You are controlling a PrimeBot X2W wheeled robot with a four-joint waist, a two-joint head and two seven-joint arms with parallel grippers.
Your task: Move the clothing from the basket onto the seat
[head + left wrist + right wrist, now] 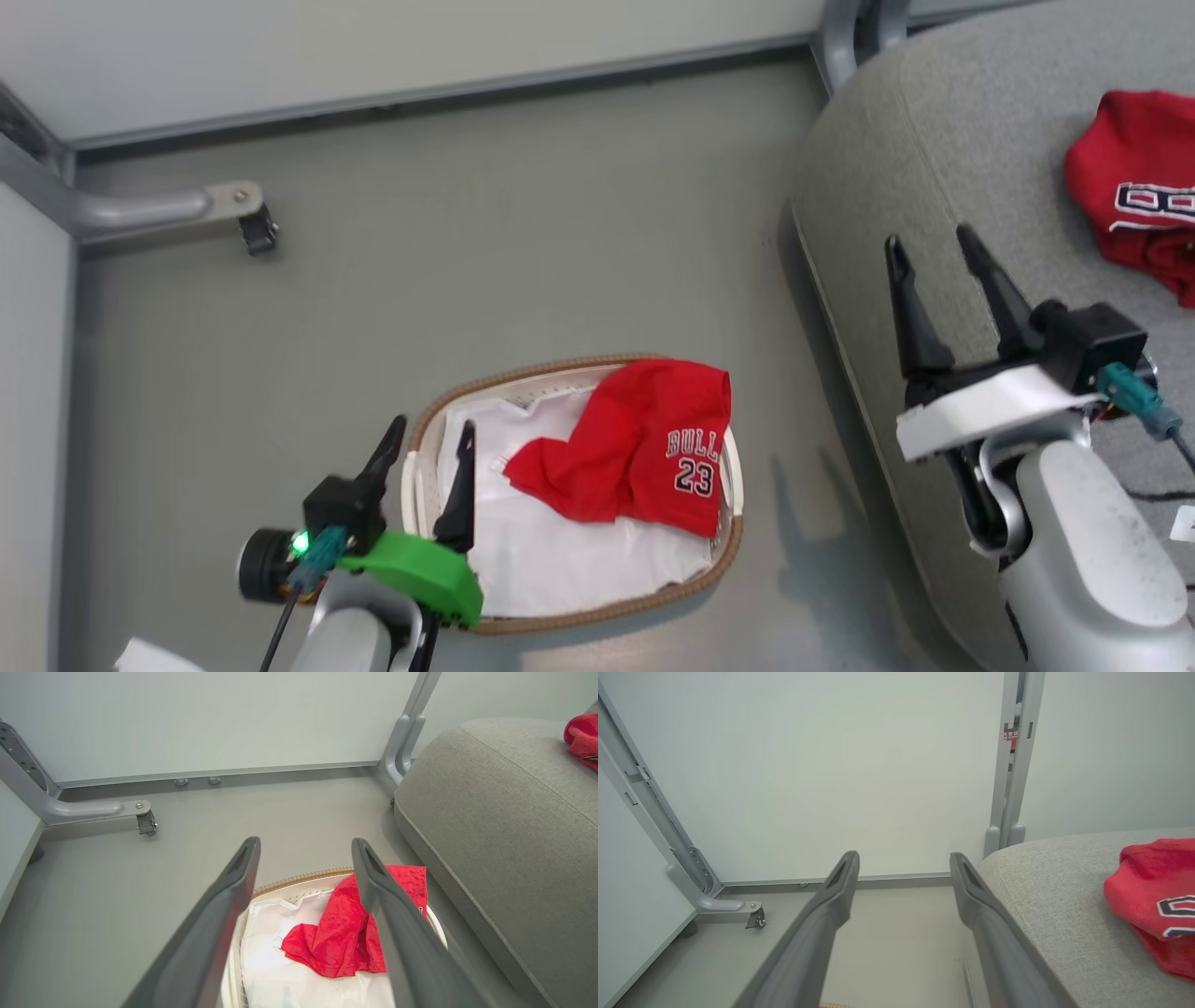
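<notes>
While one red jersey (644, 448) lies in the basket (560, 366), a second jersey (1134, 177) is on the seat (934, 168)

Though both grippers are in view, neither touches cloth. The left gripper (433, 427) hovers over the basket's left rim, jaws spread wide and empty, one finger above the white liner (560, 560). The red jersey is crumpled against the basket's right side, "BULLS 23" facing up, one edge over the rim. The right gripper (931, 240) hangs above the seat's left edge, jaws released and bare, well apart from the second jersey at the far right.
</notes>
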